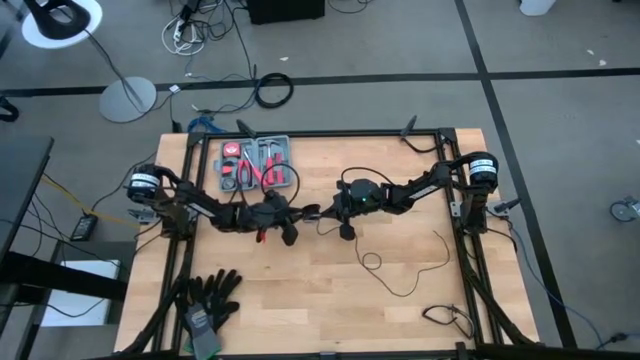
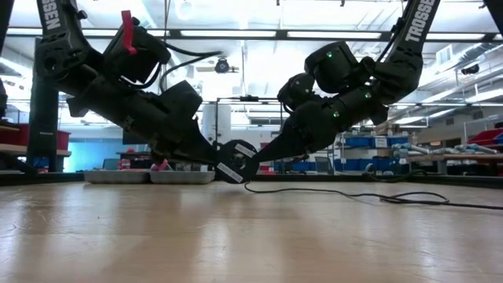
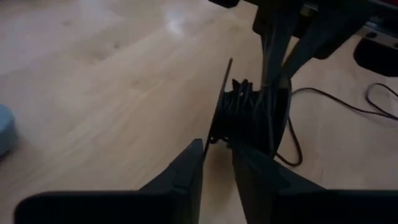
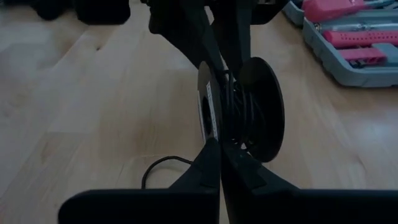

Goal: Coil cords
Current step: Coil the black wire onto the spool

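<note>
Clutter rings the working area of a pale wooden table [image 1: 300, 300]: a grey tool case [image 1: 256, 164] with pink-handled tools lies at the far edge behind the left arm, a pair of black gloves [image 1: 210, 296] sits at the near left corner, and a pair of dark-framed glasses [image 1: 447, 317] rests near the right front corner. At the table's centre both dark arms slope down toward each other and meet over a small round black spool [image 4: 249, 109], a two-flanged disc with thin black wire wound tightly between its flat faces. The cords [image 1: 405, 268], hair-thin and black, trail from this spool across the bare wood in loose curves to the right. The right gripper [image 4: 219, 152] has its fingers pressed together at the spool's rim, though what they pinch cannot be told. The left gripper [image 3: 217, 152] faces the spool from the other side with its jaws slightly parted, a narrow gap showing between them, just beside the wound wire. The arms themselves hide much of the spool from above.
</note>
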